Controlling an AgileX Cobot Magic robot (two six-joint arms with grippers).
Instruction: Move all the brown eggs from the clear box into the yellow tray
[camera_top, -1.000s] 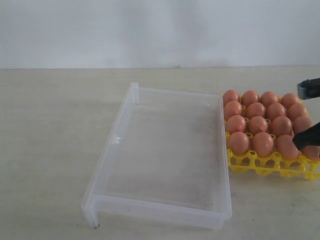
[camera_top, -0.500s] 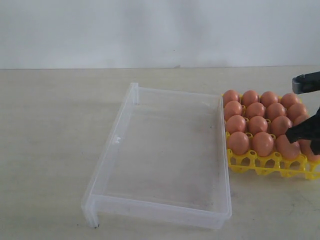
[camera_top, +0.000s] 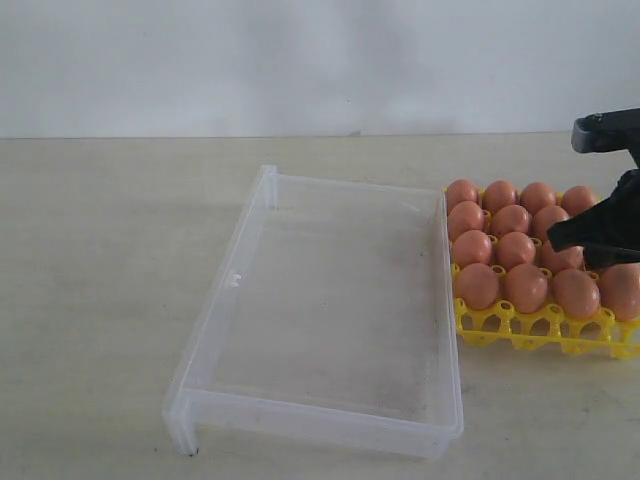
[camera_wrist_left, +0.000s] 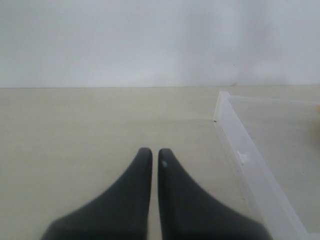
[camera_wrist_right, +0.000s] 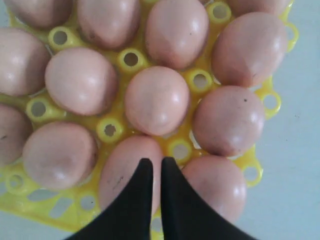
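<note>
Right end effector (camera_wrist_right: 156, 161) closed, empty, hovering over brown eggs (camera_wrist_right: 156, 100) in yellow tray (camera_wrist_right: 101, 131)

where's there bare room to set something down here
Bare: the floor of the clear box; the table left of it; the table strip behind it up to the wall. Crowded: the yellow tray, packed with brown eggs, the shut right gripper over them.

No text or sign is readable on the clear box (camera_top: 310, 418), yellow tray (camera_top: 520, 335) or brown eggs (camera_top: 525, 288).
</note>
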